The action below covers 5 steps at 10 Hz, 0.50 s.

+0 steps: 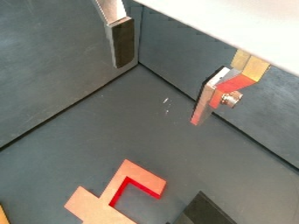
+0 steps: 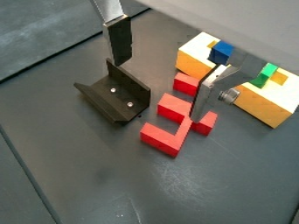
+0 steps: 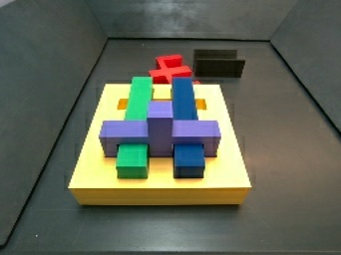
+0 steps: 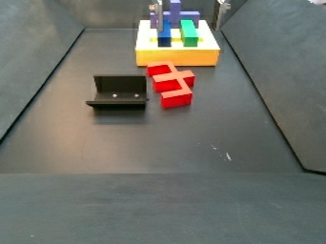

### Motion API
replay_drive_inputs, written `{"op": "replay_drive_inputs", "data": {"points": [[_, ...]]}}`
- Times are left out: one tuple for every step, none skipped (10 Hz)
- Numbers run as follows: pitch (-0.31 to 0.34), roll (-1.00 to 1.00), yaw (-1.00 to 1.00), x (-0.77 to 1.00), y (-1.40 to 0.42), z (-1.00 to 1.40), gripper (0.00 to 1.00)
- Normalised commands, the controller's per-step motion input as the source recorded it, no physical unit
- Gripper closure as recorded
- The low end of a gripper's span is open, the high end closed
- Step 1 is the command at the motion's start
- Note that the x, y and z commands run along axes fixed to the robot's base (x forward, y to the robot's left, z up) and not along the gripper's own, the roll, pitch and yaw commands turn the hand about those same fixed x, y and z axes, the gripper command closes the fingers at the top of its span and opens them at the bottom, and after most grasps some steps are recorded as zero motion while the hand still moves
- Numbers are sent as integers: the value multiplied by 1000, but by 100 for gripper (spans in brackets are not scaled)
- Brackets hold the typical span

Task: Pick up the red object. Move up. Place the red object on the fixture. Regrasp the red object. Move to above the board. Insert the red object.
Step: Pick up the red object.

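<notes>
Floor: I see a dark grey floor (image 4: 152, 181) with grey walls around it in both side views.

Board: the yellow board (image 3: 160, 177) is the largest thing. It lies flat on the floor. In a side view (image 4: 178, 50) it sits at the far end, at about 12 o'clock from the red object.

Blocks on the board: a purple block (image 3: 162, 130) lies across the board, with a green block (image 3: 138, 101) and a blue block (image 3: 184, 100) running lengthwise beside each other.

Fixture: the black fixture (image 4: 117, 92) stands on the floor, at 9 o'clock from the red object in that side view, close by but apart. In a wrist view (image 2: 115, 94) I see two screw heads on its inner face.

Red object: the red object (image 4: 169, 83) lies flat on the floor, between the fixture and the board, touching neither as far as I can tell. Nothing holds it. A wrist view (image 2: 176, 115) shows its prongs.

Gripper: the gripper (image 2: 163, 72) hangs above the floor, over the red object and fixture. Its fingers (image 2: 119, 39) stand well apart, with nothing between them. I also see it spread wide in a wrist view (image 1: 163, 79).
</notes>
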Motion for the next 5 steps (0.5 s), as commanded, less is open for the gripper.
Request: {"op": "replay_drive_inputs", "data": {"points": [[0,0,0,0,-29,0,0],[-34,0,0,0,-226,-71,0],[-106,-183,-389,-303,-286,-274,0],[-59,0,-294,-186,-914,-491,0],[-194,-130,-529,-306,-511,-703,0]]}}
